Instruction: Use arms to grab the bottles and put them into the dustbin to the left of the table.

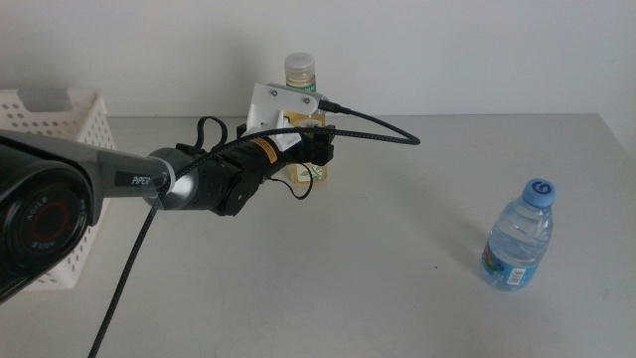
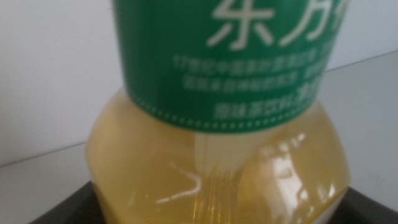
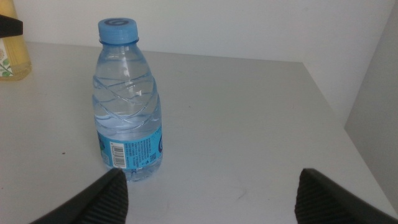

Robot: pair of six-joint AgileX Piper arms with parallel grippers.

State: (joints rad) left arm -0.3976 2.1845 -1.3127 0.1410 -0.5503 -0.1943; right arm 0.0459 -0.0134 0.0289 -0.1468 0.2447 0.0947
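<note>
The left arm reaches in from the left across the worktop [image 1: 397, 288], and its claw [image 1: 316, 149] is at the tea bottle [image 1: 301, 75] near the far edge. In the left wrist view the bottle's pale-yellow body and green label [image 2: 230, 62] fill almost the whole picture, so I cannot tell whether the claw is clenched on it or only around it. A thick black cable [image 1: 383, 127] loops out from the white wrist housing [image 1: 283, 99] just in front of the bottle; the housing and the claw hide most of its body in the middle view.

The white dustbin [image 1: 60, 129] sits at the left edge, partly behind the arm.

The water bottle [image 1: 520, 237] stands upright, well apart on the right. The right claw [image 3: 208, 196] is released, jaws spread wide, with the water bottle [image 3: 127, 99] near it but untouched.
</note>
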